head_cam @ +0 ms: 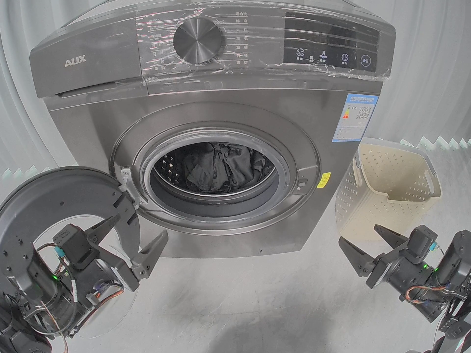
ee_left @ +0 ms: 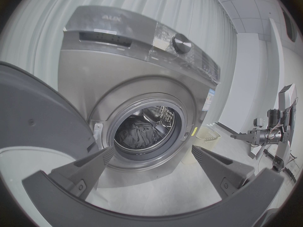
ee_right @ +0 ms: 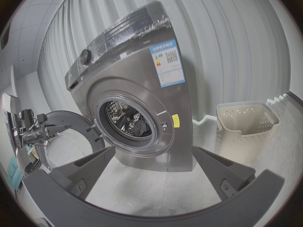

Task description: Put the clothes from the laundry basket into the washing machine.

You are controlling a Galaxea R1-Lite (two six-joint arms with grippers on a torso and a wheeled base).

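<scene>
One open washing machine (head_cam: 211, 104) holds a dark heap of clothes (head_cam: 221, 165), one laundry basket (head_cam: 392, 187) stands beside it, and the left gripper (head_cam: 140, 226) and right gripper (head_cam: 359, 234) both gape wide, gripping nothing.

The washing machine (head_cam: 211, 118) is standing with its door (head_cam: 54, 197) hanging open on the left, dark clothes (head_cam: 221, 167) lying in the drum (head_cam: 167, 170). The laundry basket (head_cam: 363, 207) is sitting just beside its right side. The left gripper (head_cam: 140, 225) is hovering before the door, the right gripper (head_cam: 358, 233) near the basket, both spread wide
</scene>
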